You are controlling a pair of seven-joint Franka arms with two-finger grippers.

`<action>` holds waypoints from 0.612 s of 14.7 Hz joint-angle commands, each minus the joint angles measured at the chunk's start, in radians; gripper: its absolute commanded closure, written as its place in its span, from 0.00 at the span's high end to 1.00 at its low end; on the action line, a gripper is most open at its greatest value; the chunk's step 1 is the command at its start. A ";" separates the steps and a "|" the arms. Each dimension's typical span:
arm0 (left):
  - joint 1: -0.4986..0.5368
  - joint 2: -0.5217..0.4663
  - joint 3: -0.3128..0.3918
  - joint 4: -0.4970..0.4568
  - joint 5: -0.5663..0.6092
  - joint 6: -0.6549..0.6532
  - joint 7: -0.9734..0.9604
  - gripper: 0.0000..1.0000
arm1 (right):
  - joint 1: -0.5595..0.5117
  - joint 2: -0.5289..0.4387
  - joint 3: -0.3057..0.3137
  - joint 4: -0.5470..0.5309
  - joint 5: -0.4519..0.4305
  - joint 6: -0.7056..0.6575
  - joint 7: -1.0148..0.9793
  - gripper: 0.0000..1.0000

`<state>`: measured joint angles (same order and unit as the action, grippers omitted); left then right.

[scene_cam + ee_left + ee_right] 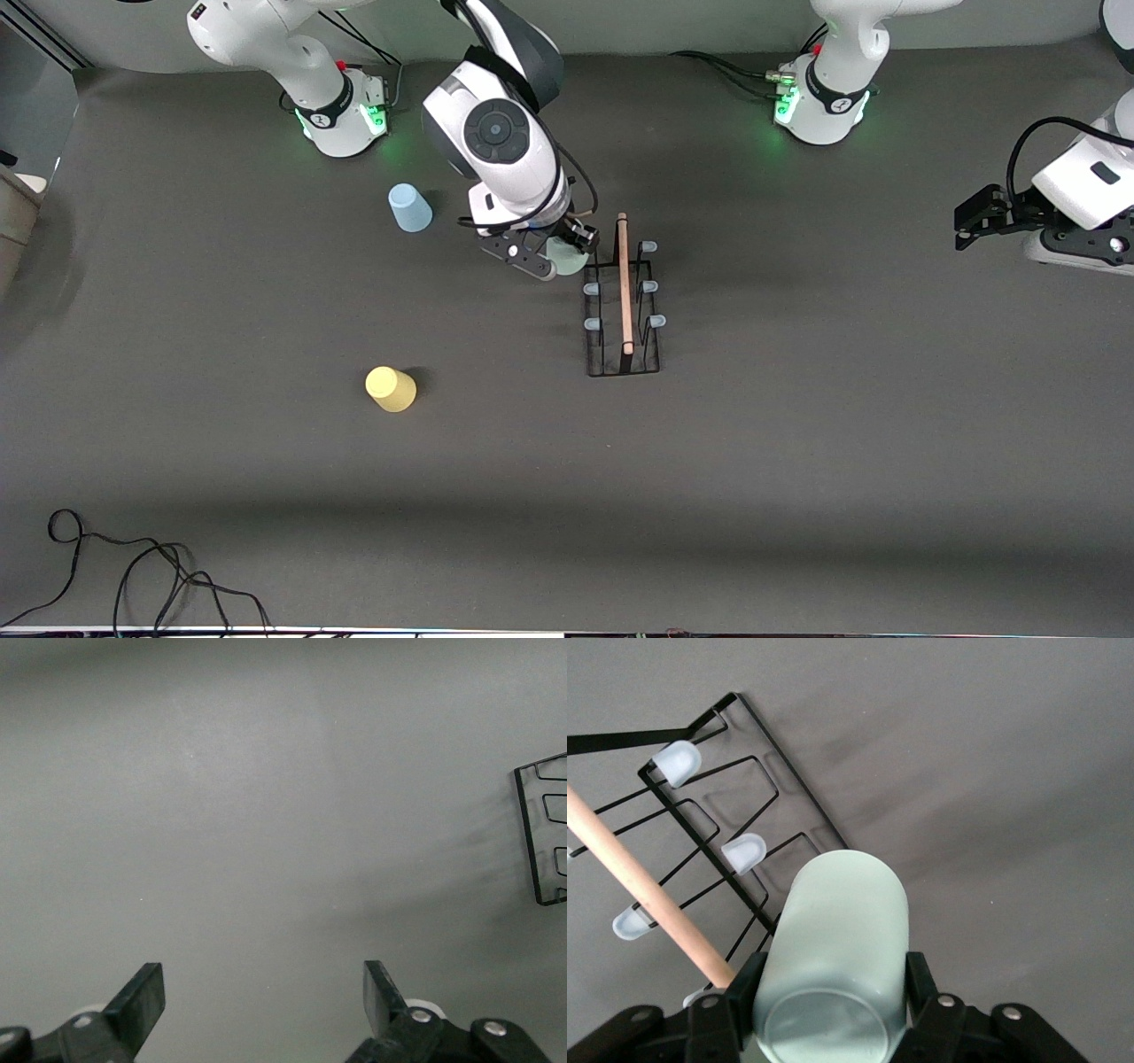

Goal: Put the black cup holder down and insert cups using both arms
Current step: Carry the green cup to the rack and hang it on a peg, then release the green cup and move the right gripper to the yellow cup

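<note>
Yellow cup (391, 388): upside down on the table, nearest the front camera.
Black cup holder (623, 306): mid-table, upright, wooden handle on top.
Right gripper (567, 252): clamped on the pale green cup (833, 966) (over the holder's farthest peg).
Blue cup (409, 207): inverted, near the right arm's base.
Left gripper (264, 999): jaws wide, nothing between them, waiting at its own end.

Robot lab / test rig, not a home. Plain dark grey matte surface (797, 496), nothing decorative. Two white jointed arms bolted at the surface's edge farthest from the front cam, bases lit green: right arm base (341, 111), left arm base (819, 106). Cables run off the left arm base; a loose black cable (133, 576) lies at the edge nearest the cam.
</note>
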<state>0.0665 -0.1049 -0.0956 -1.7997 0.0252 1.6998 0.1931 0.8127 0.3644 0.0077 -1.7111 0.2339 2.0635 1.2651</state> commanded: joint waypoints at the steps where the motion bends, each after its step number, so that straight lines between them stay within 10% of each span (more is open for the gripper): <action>1: -0.013 -0.010 0.002 -0.012 0.019 0.003 -0.023 1.00 | 0.034 0.007 -0.012 0.016 0.016 0.016 0.034 0.00; 9: -0.011 -0.006 0.002 -0.012 0.019 0.012 -0.024 1.00 | 0.085 0.117 -0.014 0.016 0.001 0.130 0.051 0.01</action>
<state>0.0665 -0.1034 -0.0958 -1.8000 0.0252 1.6998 0.1917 0.8772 0.4494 0.0076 -1.7135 0.2339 2.1767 1.3003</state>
